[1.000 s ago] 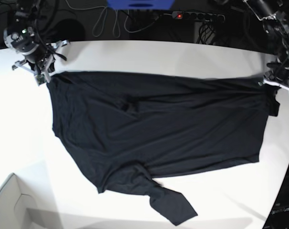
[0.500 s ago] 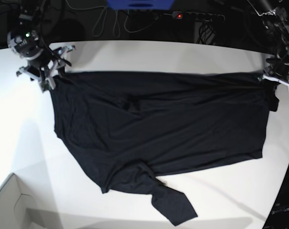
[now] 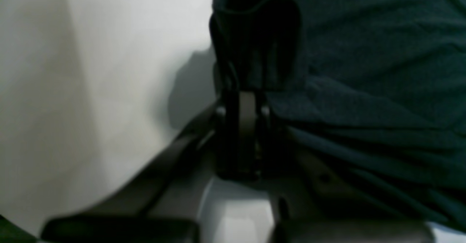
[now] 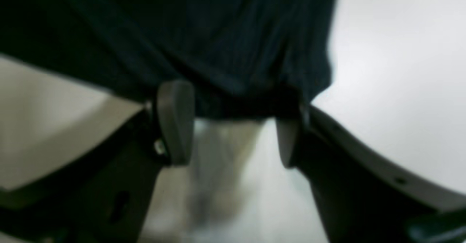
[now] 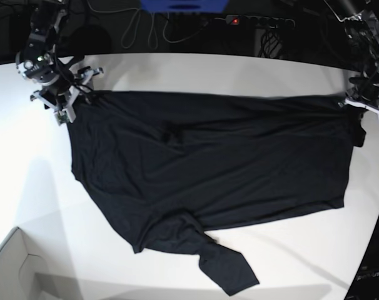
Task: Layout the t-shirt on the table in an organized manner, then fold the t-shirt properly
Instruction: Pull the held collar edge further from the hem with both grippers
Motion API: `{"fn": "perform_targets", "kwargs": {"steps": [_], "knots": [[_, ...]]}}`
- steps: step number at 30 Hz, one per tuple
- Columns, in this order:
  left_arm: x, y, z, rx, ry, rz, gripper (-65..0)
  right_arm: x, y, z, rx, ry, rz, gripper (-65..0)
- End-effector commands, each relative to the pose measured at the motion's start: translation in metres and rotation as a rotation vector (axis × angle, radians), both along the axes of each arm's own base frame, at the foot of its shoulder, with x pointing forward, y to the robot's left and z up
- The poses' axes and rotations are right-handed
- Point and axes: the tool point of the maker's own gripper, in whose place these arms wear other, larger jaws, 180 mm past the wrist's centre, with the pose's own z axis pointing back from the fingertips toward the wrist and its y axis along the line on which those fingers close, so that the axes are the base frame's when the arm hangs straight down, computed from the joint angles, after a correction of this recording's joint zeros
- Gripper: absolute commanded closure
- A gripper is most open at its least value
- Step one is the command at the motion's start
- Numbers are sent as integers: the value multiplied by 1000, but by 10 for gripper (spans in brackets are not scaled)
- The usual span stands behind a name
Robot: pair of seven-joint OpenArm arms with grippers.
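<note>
Item, t-shirt (image 5: pixel 208 169): we are seeing it lying spread mid-table (image 5: pixel 196 72), left gripper (image 3: pixel 242 101) pinching its three-o'clock corner, right gripper (image 4: pixel 233 126) gaping beside the ten-o'clock corner (one-sided pulling risks bunching).

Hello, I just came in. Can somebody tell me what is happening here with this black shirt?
A two-armed robot is laying out a black t-shirt on a white table. The left gripper is shut on one corner of the shirt at the table's edge. The right gripper stands open at the opposite corner, the cloth edge just beyond its fingertips. The shirt lies spread but uneven, with one sleeve sticking out toward the near side. Folding has not started.
</note>
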Motion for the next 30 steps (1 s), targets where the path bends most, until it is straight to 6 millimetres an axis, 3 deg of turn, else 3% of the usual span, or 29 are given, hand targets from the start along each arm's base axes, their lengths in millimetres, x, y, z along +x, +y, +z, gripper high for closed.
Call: {"fn": "perform_targets", "kwargs": {"steps": [1, 7, 9, 14, 30], "knots": [[9, 9, 17, 31, -53, -1, -1, 8, -2, 3, -6, -15, -2, -354], [9, 9, 17, 34, -51, -2, -1, 2, -3, -7, 4, 15, -6, -333], [9, 9, 17, 34, -51, -2, -1, 2, -3, -6, 2, 16, -4, -268], [10, 12, 20, 44, -50, -5, -1, -9, -4, -9, -4, 35, -3, 0], [3, 13, 38, 108, -30, -50, -1, -54, -7, 25, -111, 20, 60, 0]]}}
